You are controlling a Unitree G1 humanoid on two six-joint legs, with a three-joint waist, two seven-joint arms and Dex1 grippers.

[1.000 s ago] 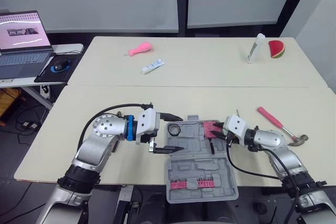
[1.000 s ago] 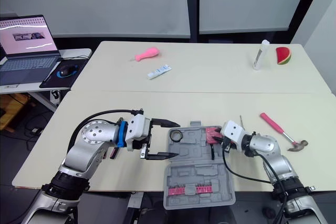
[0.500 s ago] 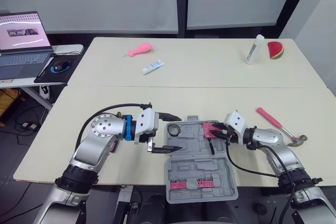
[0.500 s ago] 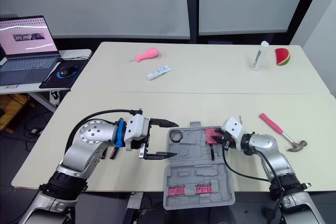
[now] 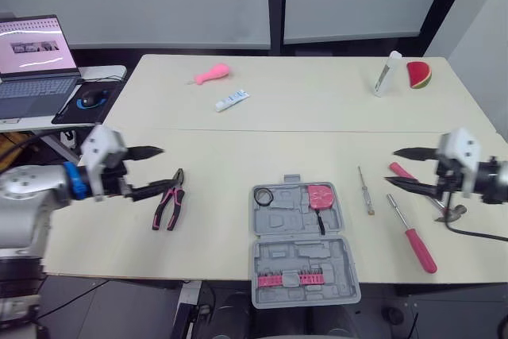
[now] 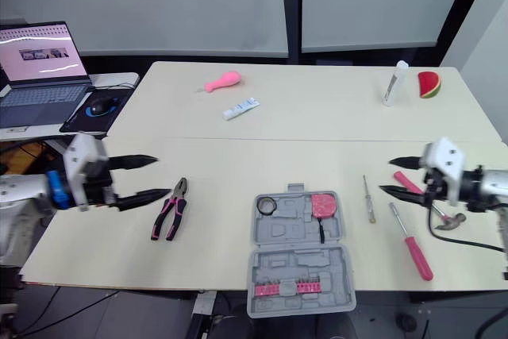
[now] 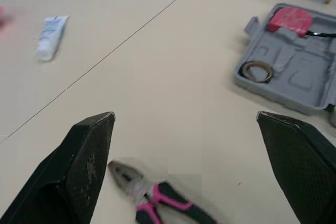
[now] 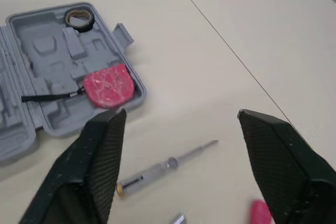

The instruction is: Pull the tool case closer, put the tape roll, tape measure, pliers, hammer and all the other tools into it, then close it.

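At the near edge of the tabletop (image 5: 238,148), centre: tool case (image 5: 302,253), lying open, with the tape roll (image 5: 263,195) and the tape measure (image 5: 321,195) already seated in its far half. Left of the case and apart from it: pliers (image 5: 169,209), loose on the tabletop. Right of the case, in order outward: a slim screwdriver (image 5: 365,190), a red-handled screwdriver (image 5: 414,238) and the hammer (image 5: 454,213), all outside the case. Left hand (image 5: 163,169): fingers apart, empty, hovering just beside the nose of the pliers. Right hand (image 5: 390,166): fingers apart, empty, poised near the hammer's pink handle. Step in hand, as judged: loading the remaining tools, two of the named items being in place and the lid not yet shut. The next move probably calls for a hand to descend and close across a handle, left on the pliers or right on the hammer, and then to carry that tool to a matching recess; the pliers' splayed handles may favour a grip near the pivot
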